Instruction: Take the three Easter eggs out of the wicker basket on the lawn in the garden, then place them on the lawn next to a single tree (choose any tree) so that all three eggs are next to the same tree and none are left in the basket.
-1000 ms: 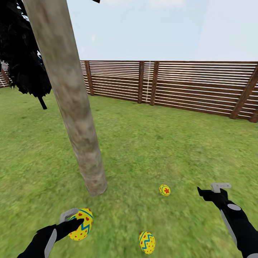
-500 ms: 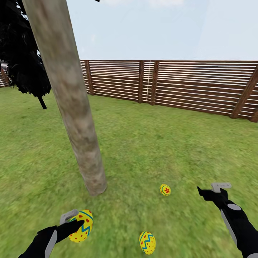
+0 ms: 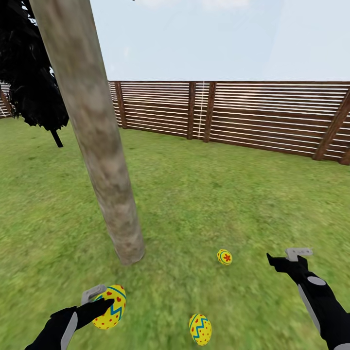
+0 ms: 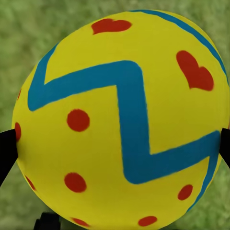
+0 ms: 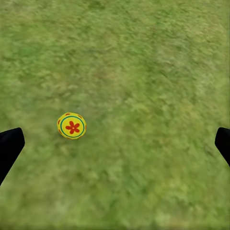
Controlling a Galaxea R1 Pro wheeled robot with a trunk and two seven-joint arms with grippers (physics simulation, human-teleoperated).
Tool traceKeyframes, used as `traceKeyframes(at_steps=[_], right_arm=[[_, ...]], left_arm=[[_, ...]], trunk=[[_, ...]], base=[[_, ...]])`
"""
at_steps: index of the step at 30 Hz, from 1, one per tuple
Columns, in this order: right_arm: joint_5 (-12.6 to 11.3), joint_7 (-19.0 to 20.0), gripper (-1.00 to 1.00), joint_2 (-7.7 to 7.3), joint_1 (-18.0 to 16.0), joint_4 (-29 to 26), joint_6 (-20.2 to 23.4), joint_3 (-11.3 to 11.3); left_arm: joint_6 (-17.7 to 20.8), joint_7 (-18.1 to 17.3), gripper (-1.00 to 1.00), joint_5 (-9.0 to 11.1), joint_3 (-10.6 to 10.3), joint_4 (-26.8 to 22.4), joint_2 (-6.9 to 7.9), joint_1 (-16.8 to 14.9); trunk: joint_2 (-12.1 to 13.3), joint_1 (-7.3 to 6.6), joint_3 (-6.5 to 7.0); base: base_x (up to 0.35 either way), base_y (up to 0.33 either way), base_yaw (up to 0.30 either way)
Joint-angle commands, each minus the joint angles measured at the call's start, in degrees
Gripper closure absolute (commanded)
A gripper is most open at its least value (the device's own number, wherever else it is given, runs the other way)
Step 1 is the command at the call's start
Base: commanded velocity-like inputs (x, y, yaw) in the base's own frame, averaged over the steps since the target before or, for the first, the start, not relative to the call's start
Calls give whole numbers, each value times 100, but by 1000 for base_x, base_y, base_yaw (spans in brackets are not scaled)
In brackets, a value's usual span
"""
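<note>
My left gripper [image 3: 101, 299] is shut on a yellow Easter egg [image 3: 111, 307] with a teal zigzag and red dots and hearts, held low over the lawn [image 3: 194, 194] just in front of the tree's base. The left wrist view has this egg [image 4: 120, 120] between both fingertips. A second egg [image 3: 200, 329] lies on the grass to the right. The third egg [image 3: 224, 256], with a red flower, lies further out, right of the slanted grey-brown tree trunk [image 3: 104, 160]. My right gripper [image 3: 287, 256] hangs open and holds nothing, right of that egg [image 5: 72, 126]. The wicker basket is out of view.
A brown slat fence [image 3: 253, 114] runs along the back of the garden. A near-black conifer [image 3: 34, 87] stands at the far left behind the trunk. Open grass stretches between the trunk and the fence.
My left gripper has sunk a little lower with the egg in it. The right arm and the two eggs on the grass stay put.
</note>
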Motion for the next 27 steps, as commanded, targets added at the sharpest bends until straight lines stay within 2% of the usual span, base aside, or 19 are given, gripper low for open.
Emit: traceKeyframes(at_steps=[1, 27], right_arm=[[46, 43, -100, 6, -3, -7, 31, -17], [50, 101, -100, 3, -3, 122, -12, -9]], left_arm=[[36, -42, 100, -22, 30, -8, -3, -5], [36, -34, 100, -22, 30, 1, -21, -5]], trunk=[[-46, 23, -25], [-1089, 594, -492]], base=[[0, 0, 0], [0, 0, 0]])
